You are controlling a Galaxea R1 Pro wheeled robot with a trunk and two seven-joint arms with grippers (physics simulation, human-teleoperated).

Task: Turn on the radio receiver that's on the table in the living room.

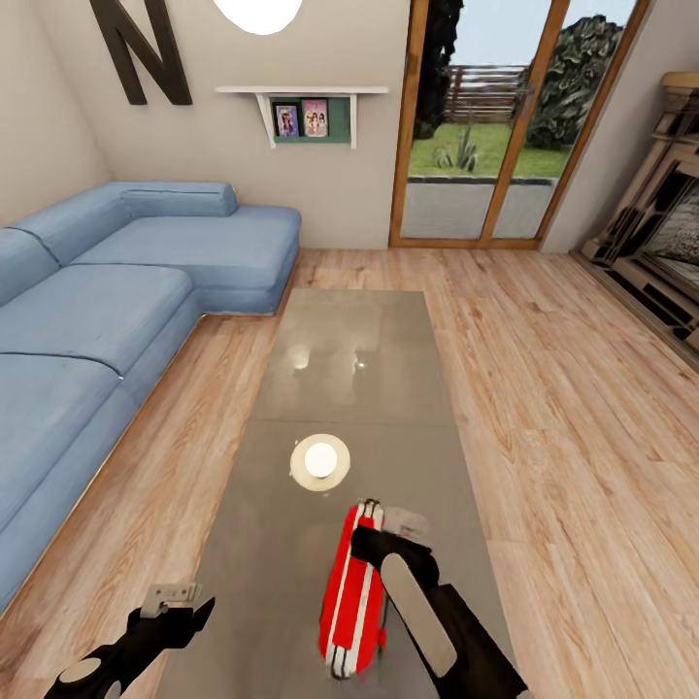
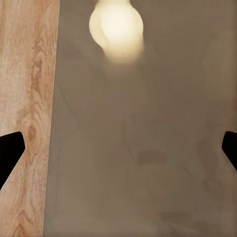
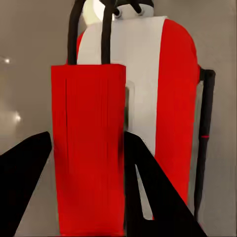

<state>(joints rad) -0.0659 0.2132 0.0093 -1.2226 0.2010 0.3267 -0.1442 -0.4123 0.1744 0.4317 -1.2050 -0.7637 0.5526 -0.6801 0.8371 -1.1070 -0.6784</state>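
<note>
1. Radio receiver [image 1: 351, 592] sits on the table [image 1: 340, 349], near end, roughly 6 o'clock in the head view, lying long-ways toward 12. Red body, white stripe, thin wire handle [image 3: 89, 34] sticking off one end in the right wrist view.
2. Right gripper [image 1: 374, 544] parked right on top of the radio, at its far end. Fingers [image 3: 153, 197] closed, straddling a red raised block of the radio, touching both sides. Pinching the block as far as visible.
3. Left gripper [image 1: 180, 602] off at 7 o'clock, over the table's left edge, spread wide with nothing between. Fingertips [image 2: 10, 148] at the far sides of its wrist view, bare tabletop and plank floor [image 1: 563, 388] below.
4. What could go sideways, just guessing:
   - Glossy top looks slick, so a push from above could skid the radio instead of flipping the switch.
   - Radio looks narrow and tall-ish, so an off-centre shove might tip it.
   - Wire handle close to the fingers, could snag.
   - Switch itself not visible, so could easily press the wrong spot.
5. Head count: one radio, one coffee table, two grippers, one blue sectional sofa [image 1: 107, 301], one big "N" [image 1: 141, 49] on the wall, one wall shelf [image 1: 301, 92] with two framed pictures, one lamp reflection [image 1: 320, 461] on the table.
</note>
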